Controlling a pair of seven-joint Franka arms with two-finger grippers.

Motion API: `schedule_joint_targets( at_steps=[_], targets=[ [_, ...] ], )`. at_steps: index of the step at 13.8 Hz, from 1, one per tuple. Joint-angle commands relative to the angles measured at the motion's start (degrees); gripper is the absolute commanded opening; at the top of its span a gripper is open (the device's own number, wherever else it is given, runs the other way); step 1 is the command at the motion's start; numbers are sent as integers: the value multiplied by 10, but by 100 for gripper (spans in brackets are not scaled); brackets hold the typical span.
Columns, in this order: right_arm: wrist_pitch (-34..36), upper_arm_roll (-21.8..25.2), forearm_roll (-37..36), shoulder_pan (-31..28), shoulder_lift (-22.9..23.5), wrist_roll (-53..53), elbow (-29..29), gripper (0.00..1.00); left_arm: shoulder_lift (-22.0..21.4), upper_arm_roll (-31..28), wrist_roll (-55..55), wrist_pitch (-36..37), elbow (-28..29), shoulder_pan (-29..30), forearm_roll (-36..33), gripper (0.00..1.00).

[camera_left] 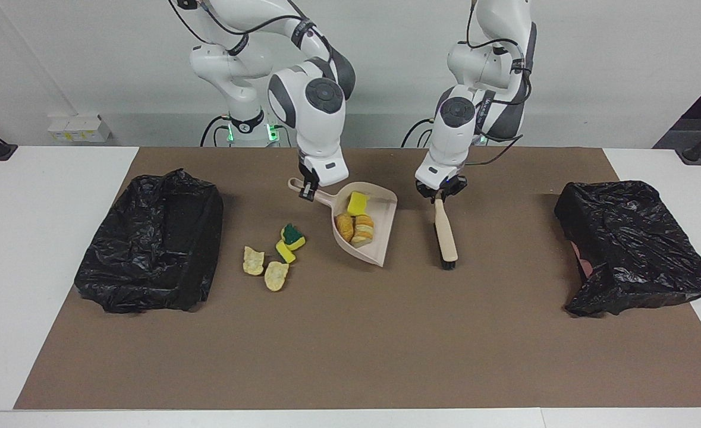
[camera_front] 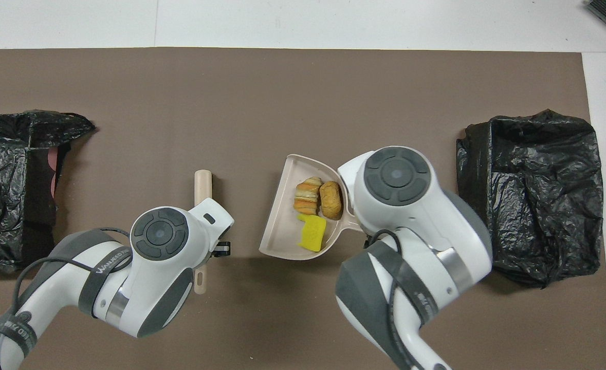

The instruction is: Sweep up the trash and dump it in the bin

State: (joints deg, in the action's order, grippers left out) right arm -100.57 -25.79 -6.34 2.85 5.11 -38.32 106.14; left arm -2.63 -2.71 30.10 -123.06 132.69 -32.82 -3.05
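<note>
Right gripper [camera_left: 308,191] pinches handle of beige dustpan [camera_left: 380,226], pan lifted, tilted; three scraps [camera_left: 355,219] inside pan; four more scraps [camera_left: 274,255] on mat at pan's 8 o'clock in facing view, beside black bin [camera_left: 154,244]; left gripper [camera_left: 441,195] pressed onto brush [camera_left: 445,229] handle, brush at pan's 3 o'clock.

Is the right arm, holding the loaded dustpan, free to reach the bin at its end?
Probably yes: the right gripper holds the dustpan lifted, and only low scraps lie before that bin.
</note>
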Motion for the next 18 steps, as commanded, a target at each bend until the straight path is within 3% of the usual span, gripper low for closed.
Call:
schedule_joint_targets(
  at_steps=[1,5,8,11,13,17,18],
  targets=[
    [30,55,23,-7,-68,-36,6,0,-22,3,56,22,5,-33,-13,0],
    [83,224,22,-6,-116,-182,-7,0,-45,4,198,29,11,-137,-13,0],
    [92,307,-21,-12,-120,-226,-4,0,-67,5,248,9,33,-192,8,0],
    [67,364,-105,-14,-123,-300,2,0,-71,5,250,-67,86,-231,28,0],
    [48,392,-153,-14,-122,-367,4,0,-70,5,247,-75,90,-231,30,0],
    [7,401,-309,-9,-118,-471,25,0,-66,4,246,-79,91,-230,58,0],
    [-5,400,-338,-4,-116,-483,33,0,-67,4,246,-78,91,-230,58,8]
  ],
)
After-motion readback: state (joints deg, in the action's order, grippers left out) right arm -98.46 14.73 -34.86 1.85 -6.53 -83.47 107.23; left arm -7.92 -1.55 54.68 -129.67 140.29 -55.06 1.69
